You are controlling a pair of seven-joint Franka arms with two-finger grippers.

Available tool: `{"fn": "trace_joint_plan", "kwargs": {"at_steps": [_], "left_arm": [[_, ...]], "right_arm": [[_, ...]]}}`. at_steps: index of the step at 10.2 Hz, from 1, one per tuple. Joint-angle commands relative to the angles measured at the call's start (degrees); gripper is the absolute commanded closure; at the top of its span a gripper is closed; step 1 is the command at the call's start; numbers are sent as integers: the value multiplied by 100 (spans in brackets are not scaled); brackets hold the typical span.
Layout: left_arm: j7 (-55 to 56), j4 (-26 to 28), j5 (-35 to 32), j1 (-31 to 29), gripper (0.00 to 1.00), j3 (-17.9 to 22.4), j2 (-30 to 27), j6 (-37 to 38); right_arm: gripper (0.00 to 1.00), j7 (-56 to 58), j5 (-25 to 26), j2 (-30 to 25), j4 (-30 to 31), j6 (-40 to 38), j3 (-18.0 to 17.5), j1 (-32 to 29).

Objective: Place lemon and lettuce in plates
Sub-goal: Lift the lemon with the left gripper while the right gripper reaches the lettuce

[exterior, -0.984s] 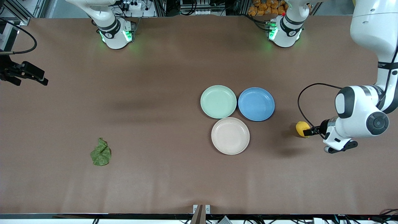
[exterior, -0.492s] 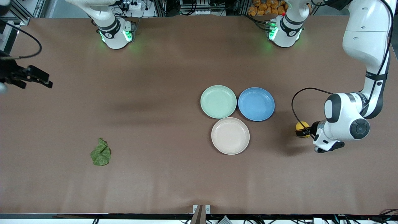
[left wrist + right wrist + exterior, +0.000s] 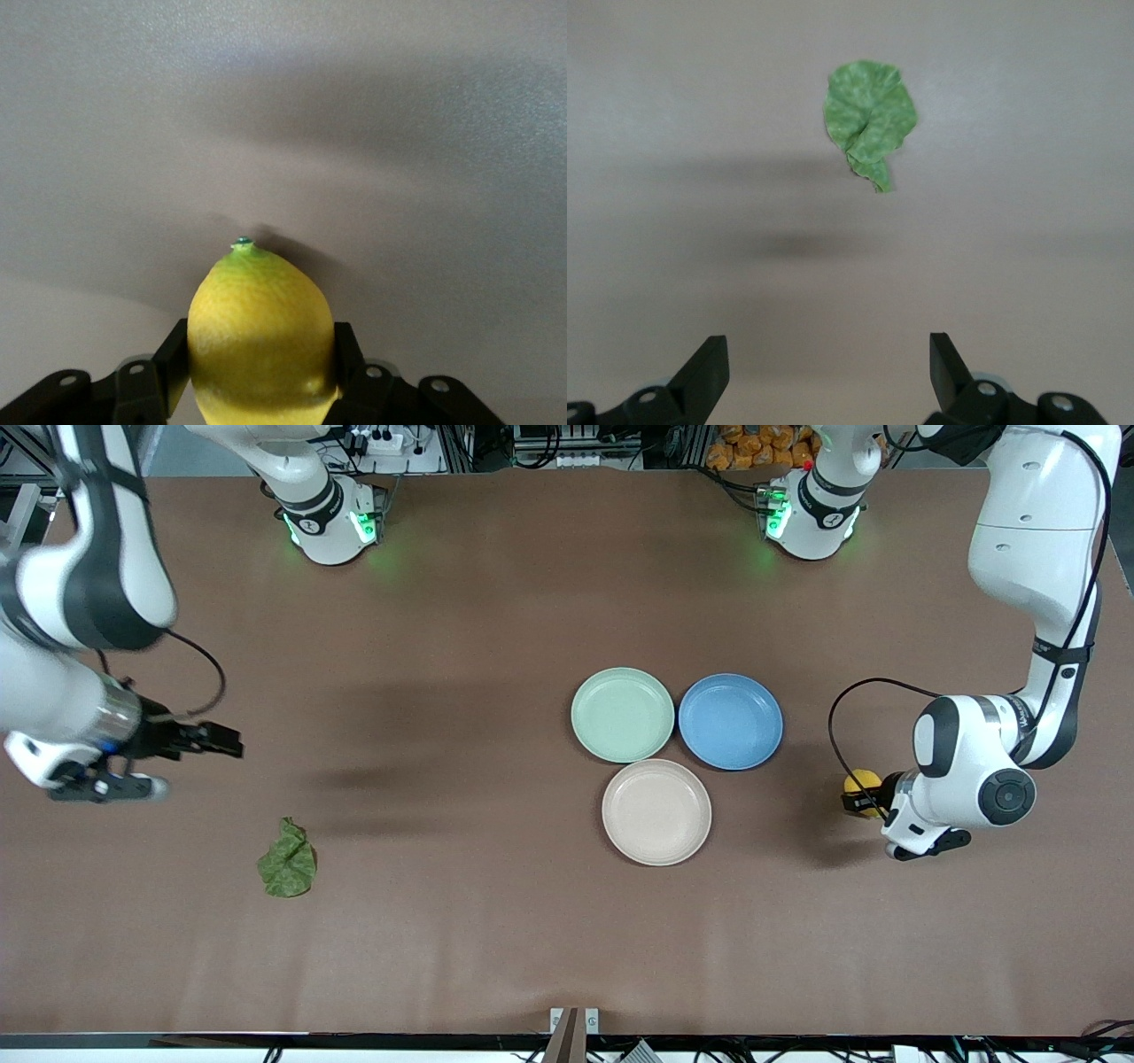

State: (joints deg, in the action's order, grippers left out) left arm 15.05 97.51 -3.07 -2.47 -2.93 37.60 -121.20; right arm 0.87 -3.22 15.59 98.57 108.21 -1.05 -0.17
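My left gripper (image 3: 858,801) is shut on the yellow lemon (image 3: 859,784) on the table at the left arm's end, beside the plates; the left wrist view shows the lemon (image 3: 261,336) clamped between both fingers. The mint green plate (image 3: 623,715) and cream-beige plate (image 3: 656,811) are empty. The dark green lettuce (image 3: 287,860) lies flat at the right arm's end of the table. My right gripper (image 3: 221,740) is open and empty over the bare table, apart from the lettuce; the leaf (image 3: 868,115) shows ahead of its spread fingers in the right wrist view.
A blue plate (image 3: 731,721) lies beside the mint plate, toward the left arm's end, close to both other plates. The two arm bases stand along the table's edge farthest from the front camera. The brown tabletop (image 3: 461,921) carries nothing else.
My right arm swung in from the table's edge toward the lettuce, its gripper now much closer to the leaf. My left gripper came down open over the lemon and closed on it where it lay.
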Motion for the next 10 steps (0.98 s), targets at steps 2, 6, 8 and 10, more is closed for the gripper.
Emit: {"fn": "trace_joint_plan", "kwargs": {"at_steps": [2, 6, 8, 10], "left_arm": [[191, -92, -142, 36, 100, -50, -208, -26], [1207, -478, -71, 141, 100, -487, -412, -26], [2111, -584, -89, 324, 100, -778, -403, -26], [2842, -628, -80, 868, 100, -788, -333, -35]], "right_arm": [[6, 27, -327, 908, -13, 838, 25, 43], [9, 36, -302, 1770, -74, 2218, 43, -80], [9, 88, -249, 2192, -171, 2808, 52, -98], [9, 115, -231, 2483, -180, 3318, 52, -133]]}}
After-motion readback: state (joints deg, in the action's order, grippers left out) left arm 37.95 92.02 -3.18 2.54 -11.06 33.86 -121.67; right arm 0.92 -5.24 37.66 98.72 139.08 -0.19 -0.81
